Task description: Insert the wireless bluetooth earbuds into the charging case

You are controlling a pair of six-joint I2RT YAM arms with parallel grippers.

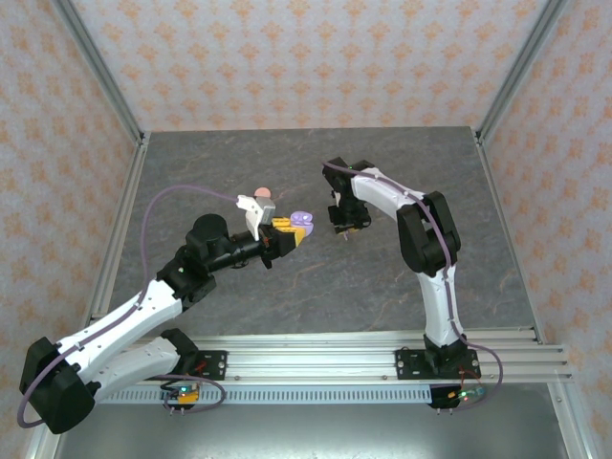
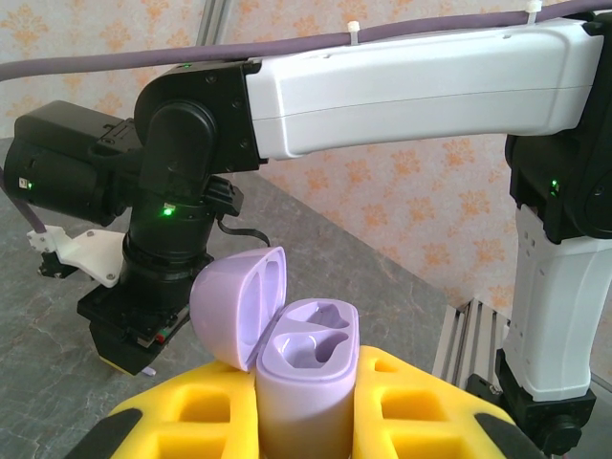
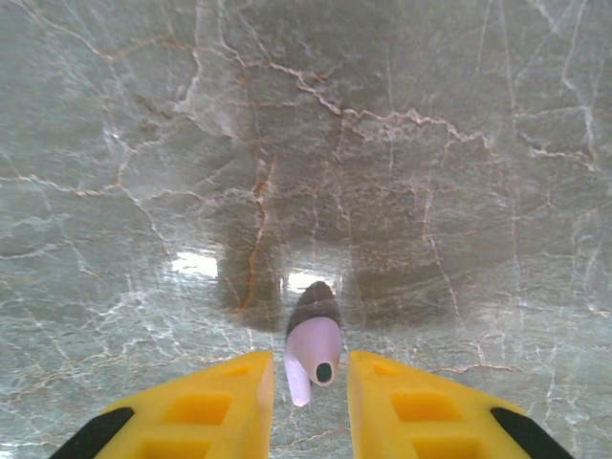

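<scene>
- In the overhead view, the left gripper (image 1: pixel 294 229) is being held out over the middle of the grey, stone-patterned table (image 1: pixel 402 172). A small lilac case (image 1: pixel 302 221) is being gripped between its yellow fingers.
- The right gripper (image 1: pixel 345 231) is being pointed down at the table just to the right of the case, apart from it. Its jaws are too small here to be judged.
- A pink round thing (image 1: pixel 263 194) is being shown near the left wrist, on its far side. What it is cannot be told.
- In the left wrist view, the case (image 2: pixel 304 382) is being clamped upright between the two yellow fingers (image 2: pixel 206 411) of the left gripper (image 2: pixel 311 416), which are pressing it on both sides.
- Its lid (image 2: pixel 237 304) is being shown open and tilted off to the left. The two wells (image 2: pixel 311 346) inside are being shown empty.
- Beyond the case, the right arm (image 2: pixel 382 86) is being seen stretched across the view. The right gripper (image 2: pixel 122 356) is being aimed at the table low on the left.
- In the right wrist view, a lilac earbud (image 3: pixel 314 352) is being framed between the fingertips of the right gripper (image 3: pixel 309 363), close over the table (image 3: pixel 382 143). Its stem is being pointed towards the bottom of the view.
- The jaws are being held narrow, and a thin sliver of table is being left visible on either side of the earbud. The earbud is not being pinched yet.
</scene>
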